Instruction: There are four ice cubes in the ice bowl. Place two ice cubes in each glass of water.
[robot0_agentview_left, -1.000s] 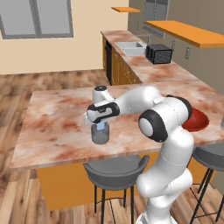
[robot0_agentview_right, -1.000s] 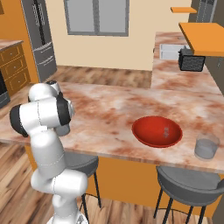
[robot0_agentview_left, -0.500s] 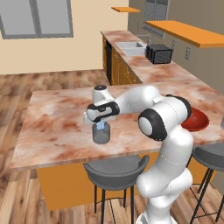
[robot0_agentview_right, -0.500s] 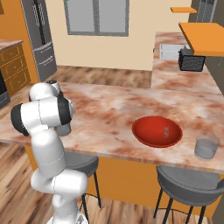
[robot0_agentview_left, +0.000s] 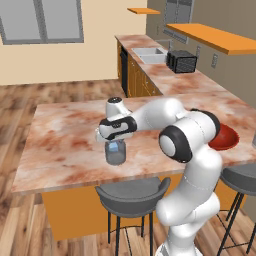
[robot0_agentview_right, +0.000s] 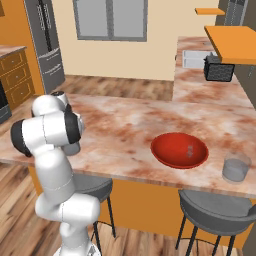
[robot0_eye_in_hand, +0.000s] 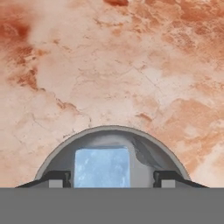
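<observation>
My gripper (robot0_agentview_left: 116, 143) hangs straight down over one glass of water (robot0_agentview_left: 116, 154) near the island counter's front edge. In the hand view the gripper (robot0_eye_in_hand: 112, 180) is open. Its fingertips (robot0_eye_in_hand: 57, 179) stand wide inside the glass rim (robot0_eye_in_hand: 111, 130), clear of the pale blue ice cube (robot0_eye_in_hand: 102, 167) that lies between them in the glass. The red ice bowl (robot0_agentview_right: 180, 150) sits well to the right, with a faint pale shape inside; its edge (robot0_agentview_left: 226, 138) peeks out from behind my arm. The other glass of water (robot0_agentview_right: 236, 167) stands just right of the bowl.
Grey bar stools (robot0_agentview_left: 131, 192) (robot0_agentview_right: 215, 210) stand along the marble counter's front edge (robot0_agentview_left: 75, 182). A back counter carries a sink (robot0_agentview_left: 150, 54) and a black toaster oven (robot0_agentview_left: 181, 61).
My jaws have spread apart over the glass and let go of the ice cube. The arm has stayed in place above the glass.
</observation>
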